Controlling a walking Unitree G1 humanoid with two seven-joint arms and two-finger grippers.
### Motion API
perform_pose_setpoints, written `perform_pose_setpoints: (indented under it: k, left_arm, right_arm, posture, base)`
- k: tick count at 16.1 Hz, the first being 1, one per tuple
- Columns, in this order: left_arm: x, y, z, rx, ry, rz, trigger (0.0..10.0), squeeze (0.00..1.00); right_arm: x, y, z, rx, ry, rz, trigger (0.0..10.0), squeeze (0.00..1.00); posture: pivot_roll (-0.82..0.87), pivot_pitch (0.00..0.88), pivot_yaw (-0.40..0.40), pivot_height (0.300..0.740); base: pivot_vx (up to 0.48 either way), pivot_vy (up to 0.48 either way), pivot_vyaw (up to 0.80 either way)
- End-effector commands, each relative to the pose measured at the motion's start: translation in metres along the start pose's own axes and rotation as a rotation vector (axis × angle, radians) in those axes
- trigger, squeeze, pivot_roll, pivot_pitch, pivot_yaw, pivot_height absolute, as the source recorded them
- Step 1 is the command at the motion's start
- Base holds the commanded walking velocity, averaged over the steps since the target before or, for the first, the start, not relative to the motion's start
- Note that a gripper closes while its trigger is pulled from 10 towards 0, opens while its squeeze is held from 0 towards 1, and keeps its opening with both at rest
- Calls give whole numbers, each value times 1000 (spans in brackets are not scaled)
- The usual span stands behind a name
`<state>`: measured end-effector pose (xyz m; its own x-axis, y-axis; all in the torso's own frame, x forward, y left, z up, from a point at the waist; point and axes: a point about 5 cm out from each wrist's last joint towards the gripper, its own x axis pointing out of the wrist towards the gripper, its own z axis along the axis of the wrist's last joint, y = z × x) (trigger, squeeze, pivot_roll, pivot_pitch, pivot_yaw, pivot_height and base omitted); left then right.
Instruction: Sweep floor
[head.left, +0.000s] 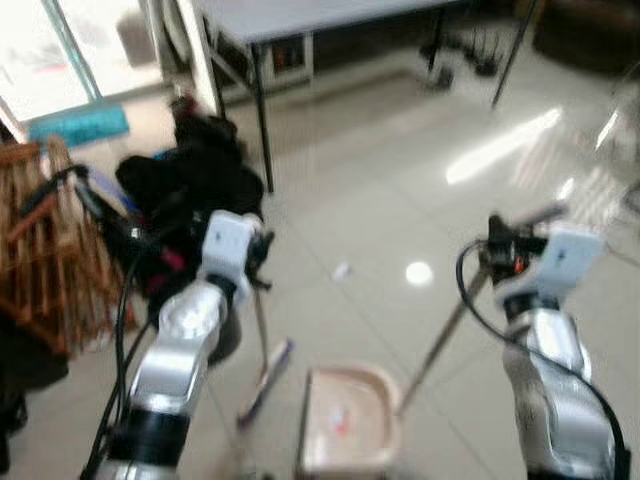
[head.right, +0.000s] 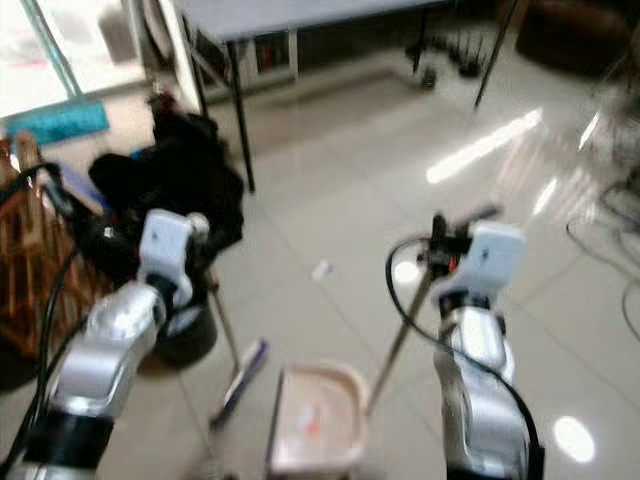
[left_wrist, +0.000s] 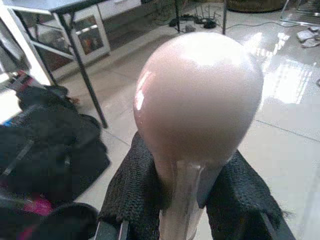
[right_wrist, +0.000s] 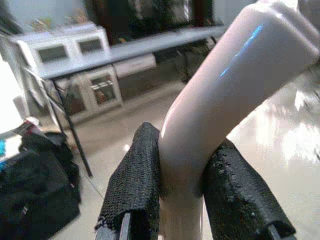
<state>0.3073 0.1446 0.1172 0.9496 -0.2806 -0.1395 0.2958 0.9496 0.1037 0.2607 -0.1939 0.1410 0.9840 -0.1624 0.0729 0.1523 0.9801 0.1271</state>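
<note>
The tiled floor (head.left: 380, 200) carries 1 scrap of litter (head.left: 341, 270) ahead. The dustpan (head.left: 345, 420) sits low between the arms, its pole clamped in the right gripper (right_wrist: 182, 185). The broom (head.left: 265, 380), just left, has its knobbed handle clamped in the left gripper (left_wrist: 182, 195). Both look light, stiff and slick; high grips give reach but little leverage.

Pale pink broom (head.left: 262, 368) slanting, its head on the tiled floor (head.left: 400, 190) just beside the matching upright-handled dustpan (head.left: 348, 418).
</note>
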Motion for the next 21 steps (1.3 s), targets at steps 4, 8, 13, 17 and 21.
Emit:
perform_pose_setpoints:
  k: [4,8,13,17,21]
  left_arm:
    - [2,9,10,27,-24,24,10000,0]
    - [4,13,23,42,-89,57,10000,0]
    - [8,10,33,19,-128,38,10000,0]
    - [8,11,38,31,-148,50,10000,0]
    - [11,12,42,38,-162,57,10000,0]
  right_arm:
    - [-2,5,7,14,-16,0,10000,0]
    - [1,7,9,36,-3,-1,10000,0]
    - [5,11,7,67,18,7,10000,0]
    - [13,19,8,94,23,32,10000,0]
    - [17,20,13,96,-5,23,10000,0]
  posture:
    - [-146,73,29,740]
    - [-146,74,34,740]
    - [-139,76,36,740]
    - [-138,75,35,740]
    - [-138,75,40,740]
  base:
    - [0,322,0]
    - [0,0,0]
    - [266,0,-224]
    - [408,0,0]
    - [412,0,0]
